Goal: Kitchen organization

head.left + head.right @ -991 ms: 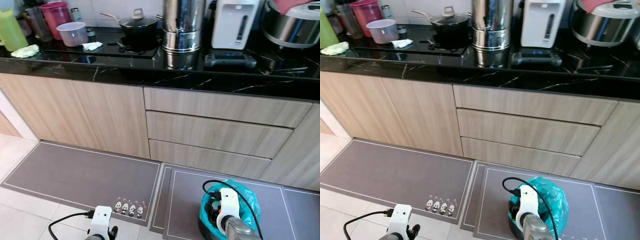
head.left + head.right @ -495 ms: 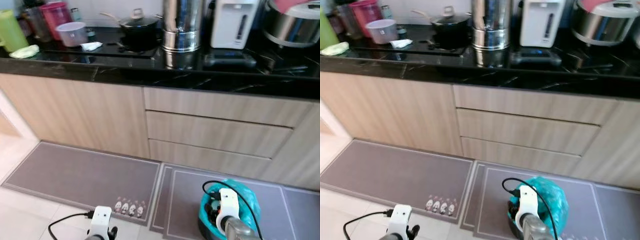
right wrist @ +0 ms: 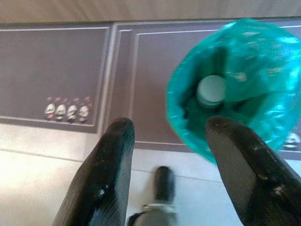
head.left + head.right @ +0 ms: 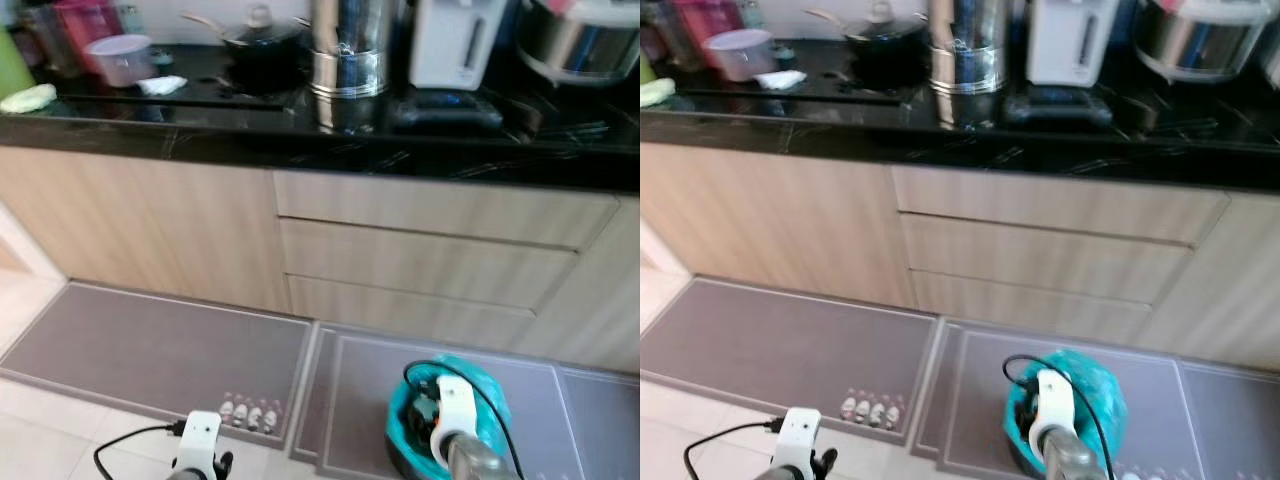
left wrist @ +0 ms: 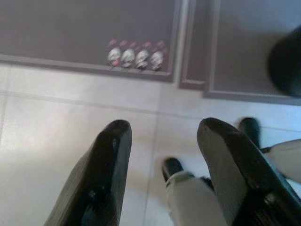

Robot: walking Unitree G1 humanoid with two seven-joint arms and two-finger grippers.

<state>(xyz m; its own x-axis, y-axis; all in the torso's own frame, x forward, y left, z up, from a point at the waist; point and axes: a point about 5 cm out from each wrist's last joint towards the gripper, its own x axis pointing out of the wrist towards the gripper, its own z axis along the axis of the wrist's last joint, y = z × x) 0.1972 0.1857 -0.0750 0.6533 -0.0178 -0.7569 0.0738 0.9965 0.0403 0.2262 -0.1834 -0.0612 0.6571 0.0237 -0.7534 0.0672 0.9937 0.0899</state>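
Both tools hang spread and empty: the left tool (image 5: 160,155) over pale floor tiles (image 5: 56,136), the right tool (image 3: 167,155) above a teal-lined bin (image 3: 235,89). A black marble counter (image 4: 300,135) carries a black lidded pot (image 4: 258,50).

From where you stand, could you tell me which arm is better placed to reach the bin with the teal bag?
The right. The right tool hangs open directly over the teal-lined bin on the grey mat, whereas the left tool, also open, hangs over the pale floor tiles farther left.

A home kitchen.
A pot (image 4: 262,50) and appliances are sitting on a black counter (image 4: 320,135) above wooden drawers (image 4: 430,255).
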